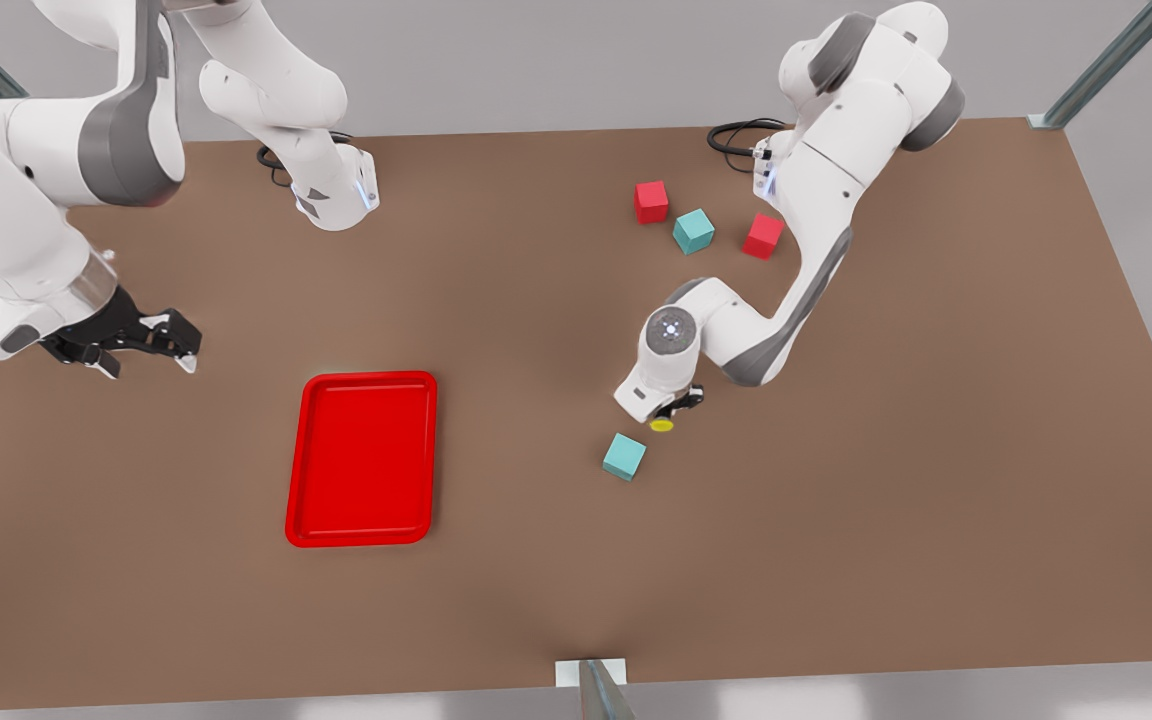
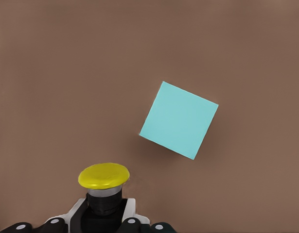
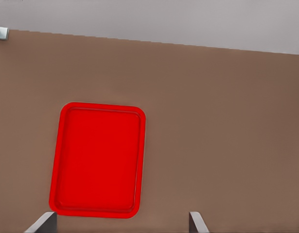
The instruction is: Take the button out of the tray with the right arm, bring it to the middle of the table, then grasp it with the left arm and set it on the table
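Button [image 2: 103,175] clamped in left gripper [image 1: 673,408], low over table [image 1: 536,300] near its middle, just beside teal cube [image 1: 624,456]. Right gripper [image 1: 141,340] parked at front view's left, fingers [image 3: 42,224] spread wide, holding nothing, above and apart from red tray [image 1: 363,458]. Two red cubes [image 1: 651,201] plus another teal cube farther back.
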